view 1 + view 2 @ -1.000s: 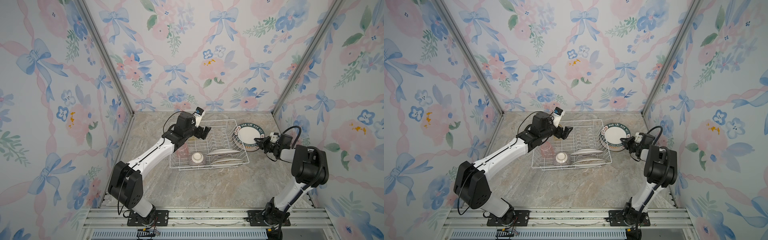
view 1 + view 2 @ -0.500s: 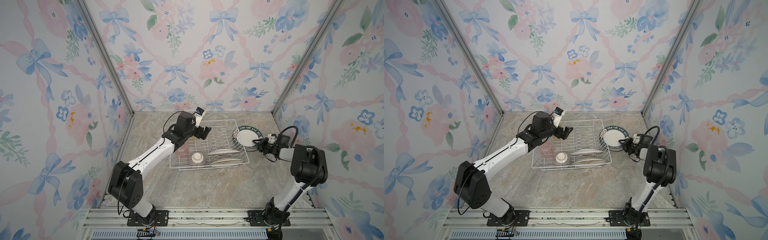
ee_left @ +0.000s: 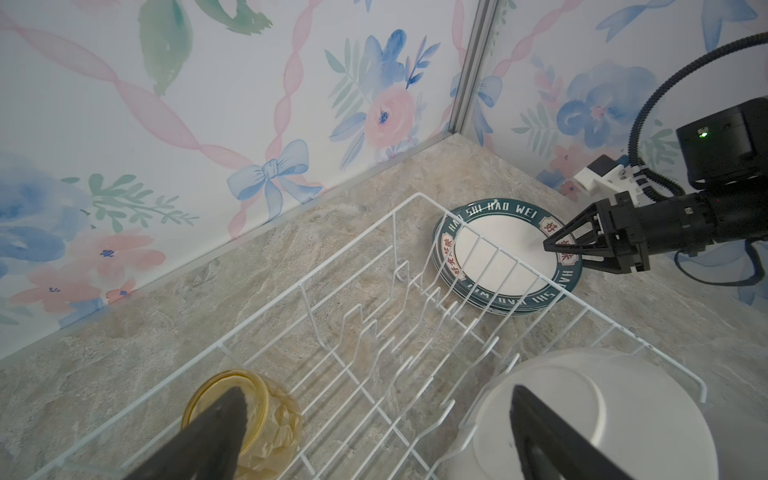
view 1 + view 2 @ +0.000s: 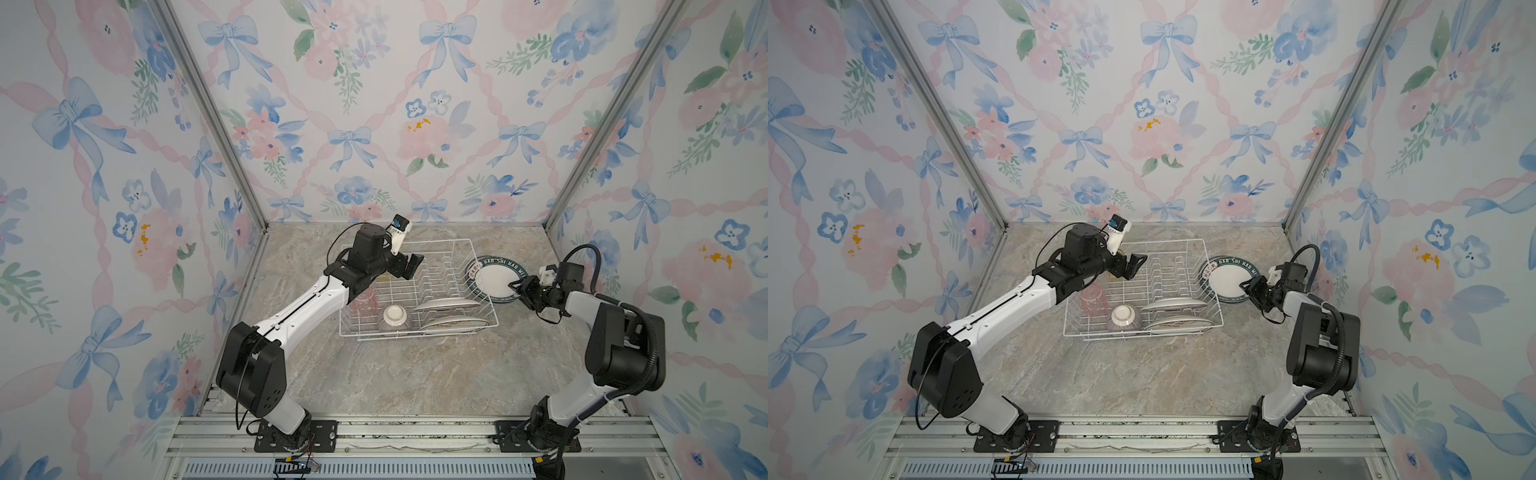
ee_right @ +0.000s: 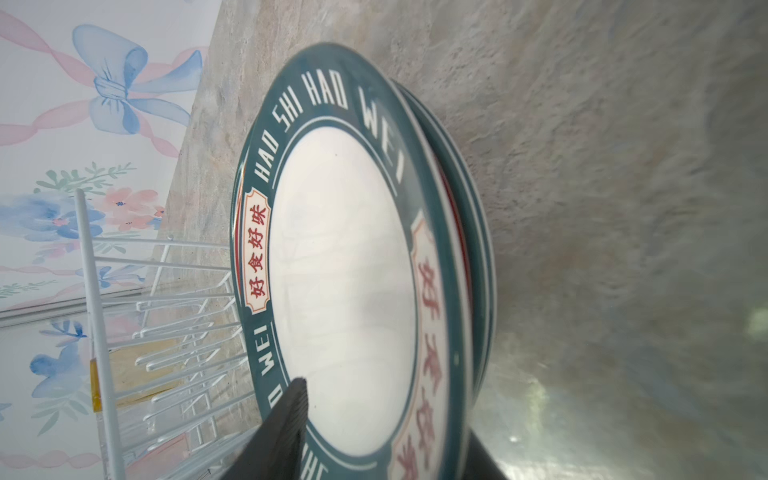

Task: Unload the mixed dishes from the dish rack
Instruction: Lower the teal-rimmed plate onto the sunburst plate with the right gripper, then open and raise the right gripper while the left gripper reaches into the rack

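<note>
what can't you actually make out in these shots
- yellow tumbler: mostly hidden behind the left arm in both top views
- plate stack: lower plates covered by the top one in both top views
- right tool: second finger mostly hidden behind the plates, right wrist view

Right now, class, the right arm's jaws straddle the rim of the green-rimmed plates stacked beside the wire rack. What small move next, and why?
Probably draw the right gripper back off the stack of green-rimmed white round plates: its jaws stand apart, the top plate lies flat, and two white plates wait in the white wire dish rack.
</note>
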Motion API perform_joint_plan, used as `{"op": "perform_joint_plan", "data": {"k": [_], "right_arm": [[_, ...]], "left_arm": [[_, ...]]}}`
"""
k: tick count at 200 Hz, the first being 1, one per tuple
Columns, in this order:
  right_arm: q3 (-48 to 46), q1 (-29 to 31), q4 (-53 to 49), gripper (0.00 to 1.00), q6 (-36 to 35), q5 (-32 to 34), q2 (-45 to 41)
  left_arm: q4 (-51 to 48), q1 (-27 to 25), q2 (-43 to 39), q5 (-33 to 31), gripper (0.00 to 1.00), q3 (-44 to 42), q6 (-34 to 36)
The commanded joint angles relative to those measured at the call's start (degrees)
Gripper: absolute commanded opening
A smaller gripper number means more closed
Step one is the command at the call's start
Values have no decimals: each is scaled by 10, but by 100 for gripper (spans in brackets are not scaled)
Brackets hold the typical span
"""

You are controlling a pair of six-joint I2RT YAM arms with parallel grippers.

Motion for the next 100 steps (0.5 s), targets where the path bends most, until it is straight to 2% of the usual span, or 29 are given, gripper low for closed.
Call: {"op": "perform_joint_plan", "data": {"k": [1,38,100], "right_arm": [[31,7,-96,48,-61,48,-31],[40,9,-141,51,-96,90,-44],[56,12,-135,53,-100,83,10]], "left_arm": [[-3,5,9,12,98,6,10],[-6,5,8,13,98,1,13],[-13,6,11,15,98,4,16]]}}
